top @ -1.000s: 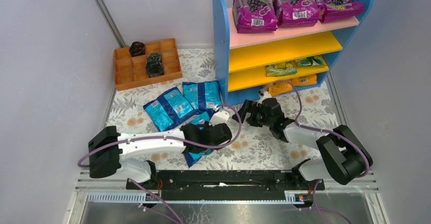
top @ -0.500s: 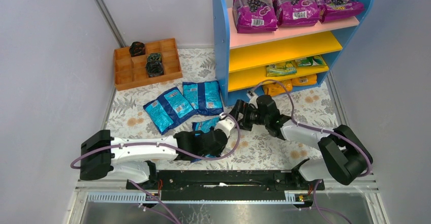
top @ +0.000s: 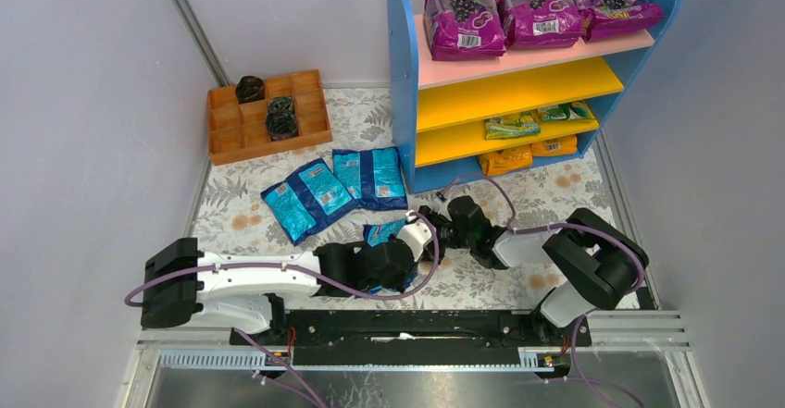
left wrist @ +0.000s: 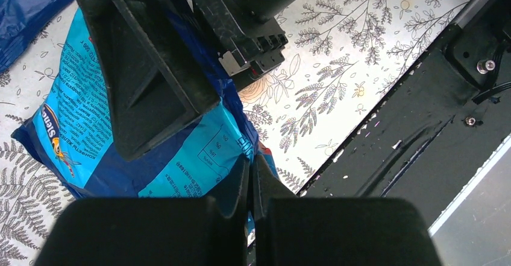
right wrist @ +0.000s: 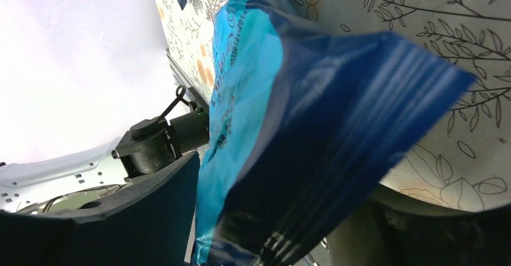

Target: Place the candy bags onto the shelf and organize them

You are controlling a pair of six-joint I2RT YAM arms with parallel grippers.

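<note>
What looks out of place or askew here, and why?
Several blue bags lie fanned and overlapping on the mat beside the shelf, not on its boards. One more bag hangs crumpled, pinched at its edge by the left gripper.

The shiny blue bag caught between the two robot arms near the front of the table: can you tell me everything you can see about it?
The glossy blue plastic candy bag is a flat pouch, dark blue with a bright cyan panel that carries small print and an orange logo. It looks crinkled and appears partly lifted off the floral-print mat. The left gripper is shut on one edge, while the right gripper has its open fingers on either side of the opposite end.
</note>
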